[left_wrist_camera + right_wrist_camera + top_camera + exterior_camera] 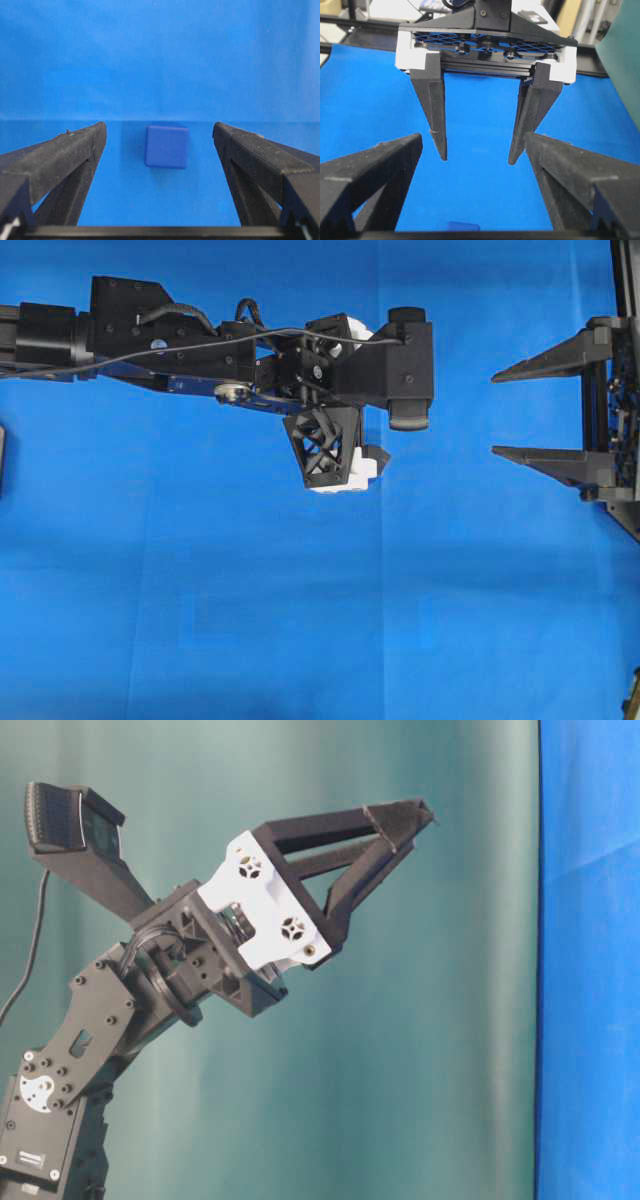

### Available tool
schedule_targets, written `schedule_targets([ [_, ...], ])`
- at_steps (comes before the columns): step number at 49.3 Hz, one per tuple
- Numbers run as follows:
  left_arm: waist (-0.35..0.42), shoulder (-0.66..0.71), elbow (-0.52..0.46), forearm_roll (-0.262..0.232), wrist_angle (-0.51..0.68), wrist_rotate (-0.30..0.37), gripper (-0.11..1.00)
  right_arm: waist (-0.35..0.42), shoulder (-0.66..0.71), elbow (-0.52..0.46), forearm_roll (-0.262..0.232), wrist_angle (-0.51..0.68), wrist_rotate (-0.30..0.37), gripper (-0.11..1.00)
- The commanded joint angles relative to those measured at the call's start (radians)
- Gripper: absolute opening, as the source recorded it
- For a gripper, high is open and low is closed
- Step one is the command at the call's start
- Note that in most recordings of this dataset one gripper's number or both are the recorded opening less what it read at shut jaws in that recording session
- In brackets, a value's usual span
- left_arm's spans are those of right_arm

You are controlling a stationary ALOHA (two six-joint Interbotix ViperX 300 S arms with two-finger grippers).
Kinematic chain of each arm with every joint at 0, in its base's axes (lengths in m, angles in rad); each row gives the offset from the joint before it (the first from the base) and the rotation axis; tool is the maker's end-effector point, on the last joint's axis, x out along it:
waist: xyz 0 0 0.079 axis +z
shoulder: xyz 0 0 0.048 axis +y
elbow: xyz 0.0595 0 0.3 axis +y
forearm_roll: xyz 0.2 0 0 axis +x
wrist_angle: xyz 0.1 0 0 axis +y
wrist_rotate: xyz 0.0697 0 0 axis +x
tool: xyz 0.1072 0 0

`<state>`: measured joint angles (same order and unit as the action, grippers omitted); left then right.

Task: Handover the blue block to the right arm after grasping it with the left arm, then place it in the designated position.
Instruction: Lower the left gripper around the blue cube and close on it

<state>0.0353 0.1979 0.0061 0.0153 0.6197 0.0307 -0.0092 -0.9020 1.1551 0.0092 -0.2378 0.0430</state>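
Observation:
The blue block [167, 146] lies on the bright blue cloth [200, 620]. In the left wrist view it shows in the gap ahead of the fingertips, touching neither. My left gripper [159, 127] points down at the cloth and stands open and empty. In the right wrist view the left gripper [476, 159] hangs with its white brackets above the cloth. Only a sliver of the block [463, 226] shows at the bottom edge there. The overhead view hides the block under the left arm [200, 345]. My right gripper [495, 412] waits at the right edge, open and empty, its fingers aimed left.
A dark object [2, 460] sits at the cloth's left edge, and another [634, 695] at the bottom right corner. A green backdrop [400, 1070] fills the table-level view behind the left gripper [410, 820]. A black table rail [365, 25] runs behind the cloth.

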Motion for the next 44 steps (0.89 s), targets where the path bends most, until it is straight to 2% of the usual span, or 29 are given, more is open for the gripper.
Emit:
schedule_targets([
  [1, 0.000, -0.018, -0.011, 0.002, -0.006, -0.002, 0.91, 0.000, 0.008, -0.023, 0.003, -0.006, 0.002, 0.97],
  [19, 0.000, -0.014, 0.020, 0.002, -0.051, -0.008, 0.91, -0.002, 0.011, -0.021, 0.003, -0.008, 0.002, 0.97],
  [27, 0.002, -0.008, 0.074, 0.002, -0.130, -0.009, 0.91, -0.002, 0.014, -0.021, 0.003, -0.009, 0.002, 0.97],
  [44, 0.002, 0.032, 0.212, 0.002, -0.382, -0.021, 0.91, 0.000, 0.028, -0.018, 0.003, -0.011, 0.003, 0.97],
])
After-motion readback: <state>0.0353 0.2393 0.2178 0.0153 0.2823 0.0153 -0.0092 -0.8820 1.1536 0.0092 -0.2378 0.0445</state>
